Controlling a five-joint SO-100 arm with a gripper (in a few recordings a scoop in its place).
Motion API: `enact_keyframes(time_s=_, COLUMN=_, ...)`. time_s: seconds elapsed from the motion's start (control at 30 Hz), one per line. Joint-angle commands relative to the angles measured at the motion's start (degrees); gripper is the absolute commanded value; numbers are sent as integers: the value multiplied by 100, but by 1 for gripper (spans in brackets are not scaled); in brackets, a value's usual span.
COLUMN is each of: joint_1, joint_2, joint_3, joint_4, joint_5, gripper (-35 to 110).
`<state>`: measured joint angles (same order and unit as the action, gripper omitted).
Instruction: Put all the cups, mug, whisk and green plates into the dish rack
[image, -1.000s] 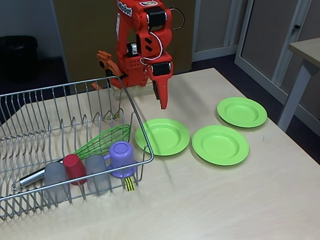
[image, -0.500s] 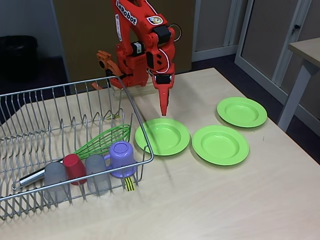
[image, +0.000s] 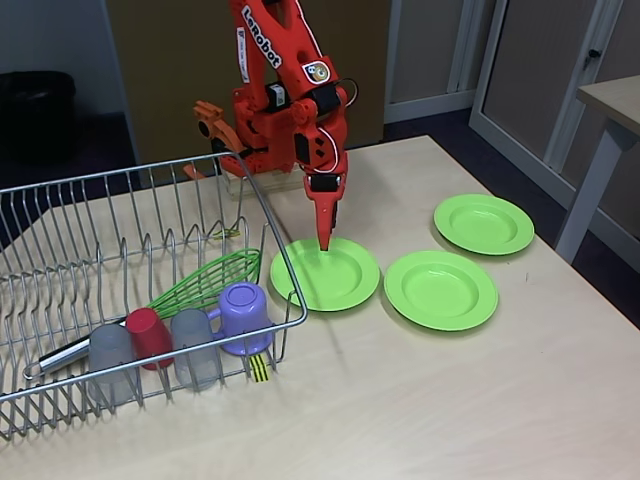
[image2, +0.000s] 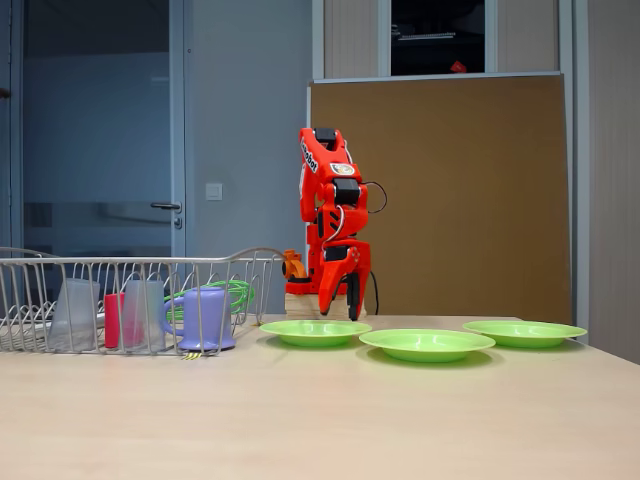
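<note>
Meanwhile, gripper (image: 323, 243) pointed down at far rim of nearest plate (image: 330, 275) | jaws were open, empty | three plates on table (image: 420, 400) | cups (image: 150, 335), mug (image: 243, 317), whisk (image: 205, 280) in rack (image: 60, 260)

Three green plates (image2: 427, 343) beside dish rack (image2: 120, 300)

Three round green plates (image: 441, 289) are lying flat on the table beside the dish rack (image: 60, 230). Inside the rack's front edge, the cups (image: 150, 335), purple mug (image: 243, 317) and green whisk (image: 205, 280) are sitting.
</note>
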<state>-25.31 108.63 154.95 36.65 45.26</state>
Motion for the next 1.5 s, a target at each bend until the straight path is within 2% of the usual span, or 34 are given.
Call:
enact_keyframes(time_s=0.0, joint_1=62, joint_2=-308, joint_3=70, joint_4=-404, joint_5=-114, gripper=41)
enact_keyframes(time_s=0.43, joint_1=826, joint_2=-1529, joint_3=-562, joint_4=-1028, joint_5=-1204, gripper=34)
enact_keyframes(time_s=0.6, joint_1=1134, joint_2=-1819, joint_3=-861, joint_4=-1037, joint_5=-1468, gripper=23)
enact_keyframes(time_s=0.77, joint_1=1318, joint_2=-1907, joint_3=-1011, joint_4=-1187, joint_5=-1327, gripper=0)
enact_keyframes(time_s=0.87, joint_1=1257, joint_2=-1758, joint_3=-1046, joint_4=-1072, joint_5=-1266, gripper=0)
enact_keyframes(time_s=1.03, joint_1=817, joint_2=-782, joint_3=-1090, joint_4=-352, joint_5=-896, gripper=0)
enact_keyframes(time_s=1.17, joint_1=422, joint_2=272, joint_3=-1415, joint_4=712, joint_5=-800, gripper=0)
enact_keyframes(time_s=1.47, joint_1=396, joint_2=1055, joint_3=-2856, joint_4=2391, joint_5=-1415, gripper=0)
